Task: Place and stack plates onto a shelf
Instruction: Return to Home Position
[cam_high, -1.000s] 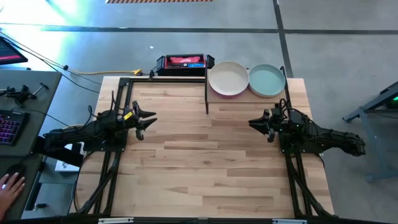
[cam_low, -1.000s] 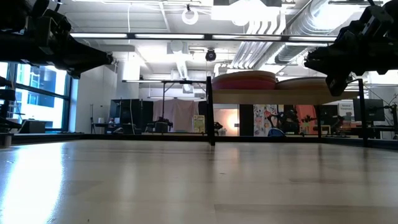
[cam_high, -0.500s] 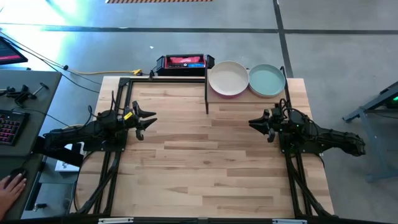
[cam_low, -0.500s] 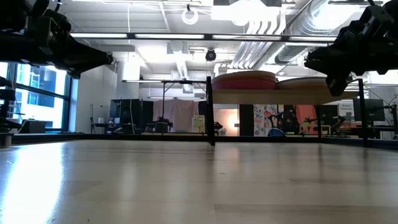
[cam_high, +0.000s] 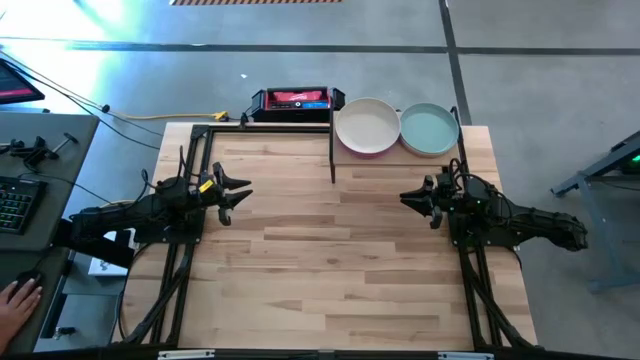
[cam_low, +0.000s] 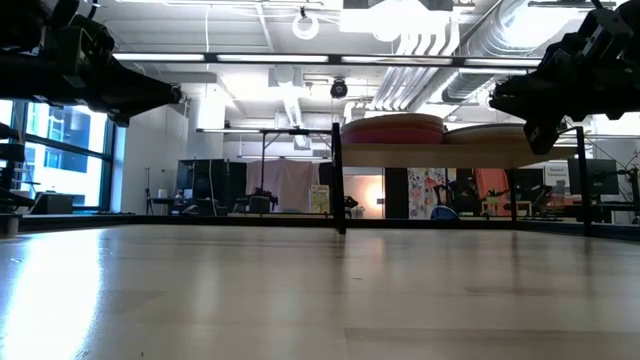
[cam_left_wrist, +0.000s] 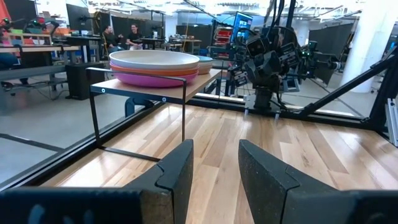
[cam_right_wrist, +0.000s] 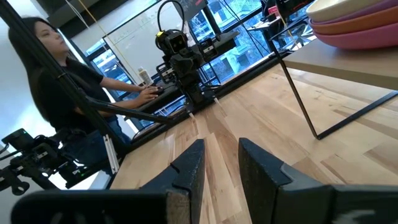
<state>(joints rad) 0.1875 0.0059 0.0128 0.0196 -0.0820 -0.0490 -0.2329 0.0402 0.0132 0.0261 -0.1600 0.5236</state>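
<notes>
Two stacks of plates sit on the shelf (cam_high: 398, 153) at the table's far right. One stack is topped by a cream-white plate (cam_high: 367, 125); the left wrist view shows orange and pink plates (cam_left_wrist: 153, 76) under it. The other is topped by a pale teal plate (cam_high: 430, 129). The remaining plates are hidden inside the stacks. My left gripper (cam_high: 240, 196) hovers open over the table's left side. My right gripper (cam_high: 408, 200) hovers open over the right side, nearer than the shelf. In the low view both grippers (cam_low: 150, 95) (cam_low: 515, 100) hang well above the tabletop.
A red-and-black box (cam_high: 292, 100) lies beyond the far edge, left of the shelf. The shelf's thin black posts (cam_high: 332, 150) stand on the tabletop. Bare wooden tabletop (cam_high: 330, 250) lies between the arms. A person sits at a desk to the left, a hand (cam_high: 15, 295) showing.
</notes>
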